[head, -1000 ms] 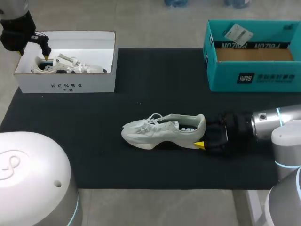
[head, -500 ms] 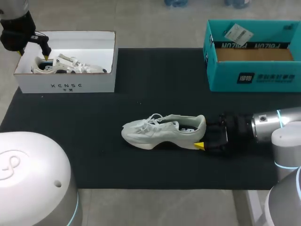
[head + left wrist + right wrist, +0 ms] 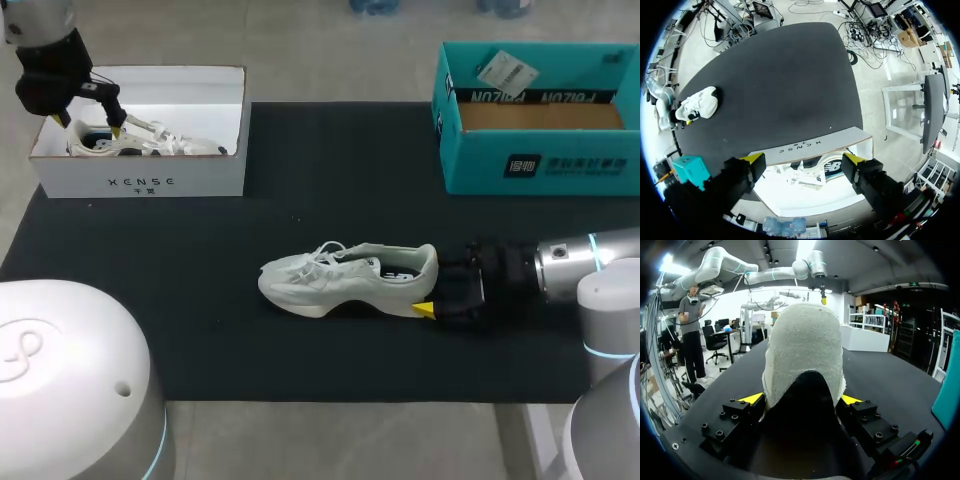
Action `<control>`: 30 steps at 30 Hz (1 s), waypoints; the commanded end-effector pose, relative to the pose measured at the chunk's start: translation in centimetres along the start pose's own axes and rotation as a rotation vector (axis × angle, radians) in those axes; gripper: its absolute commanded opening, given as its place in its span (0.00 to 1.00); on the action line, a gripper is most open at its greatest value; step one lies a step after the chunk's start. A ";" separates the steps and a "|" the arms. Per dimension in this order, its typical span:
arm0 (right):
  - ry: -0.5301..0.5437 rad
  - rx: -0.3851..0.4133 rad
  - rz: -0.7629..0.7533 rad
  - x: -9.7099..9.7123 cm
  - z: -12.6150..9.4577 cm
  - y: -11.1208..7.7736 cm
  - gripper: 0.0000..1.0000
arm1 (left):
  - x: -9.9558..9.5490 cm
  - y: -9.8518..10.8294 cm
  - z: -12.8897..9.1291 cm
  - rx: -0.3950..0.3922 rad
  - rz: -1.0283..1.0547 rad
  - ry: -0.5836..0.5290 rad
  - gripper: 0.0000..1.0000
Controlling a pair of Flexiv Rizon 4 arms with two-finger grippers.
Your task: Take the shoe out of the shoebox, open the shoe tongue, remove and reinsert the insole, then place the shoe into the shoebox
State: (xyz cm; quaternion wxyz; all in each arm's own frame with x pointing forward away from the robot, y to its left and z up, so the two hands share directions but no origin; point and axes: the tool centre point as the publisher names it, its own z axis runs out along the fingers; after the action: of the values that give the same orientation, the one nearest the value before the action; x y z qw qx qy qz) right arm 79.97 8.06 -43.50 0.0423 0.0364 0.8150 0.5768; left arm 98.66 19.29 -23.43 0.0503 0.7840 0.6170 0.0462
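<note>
While my right gripper (image 3: 801, 399) clamps the sneaker's (image 3: 340, 280) heel, steadying it,
my left gripper (image 3: 805, 160) hangs spread above the white shoebox (image 3: 140, 182) (apparently not touching the other sneaker (image 3: 150, 140) inside).

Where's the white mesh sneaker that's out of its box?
Head view: the white mesh sneaker lies midway on the black mat, toe toward the robot's left, its heel gripped by the right pincer.
</note>
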 end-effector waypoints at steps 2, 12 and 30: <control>-0.001 0.003 0.001 0.2 0.3 -0.4 0.00 | -4.3 -3.0 -0.6 -0.030 -0.018 0.028 1.00; -0.001 0.003 0.001 0.2 0.3 -0.4 0.00 | -11.2 -5.7 -0.7 0.012 -0.011 -0.026 1.00; -0.001 0.003 0.001 0.2 0.3 -0.4 0.00 | -14.8 -7.0 -1.2 0.087 -0.178 0.001 1.00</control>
State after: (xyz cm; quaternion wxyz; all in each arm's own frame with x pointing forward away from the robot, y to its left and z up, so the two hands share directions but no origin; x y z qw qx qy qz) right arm 79.91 8.02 -43.50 0.0424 0.0368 0.8150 0.5768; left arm 88.04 6.58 -23.30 0.0213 0.7276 0.6855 0.0159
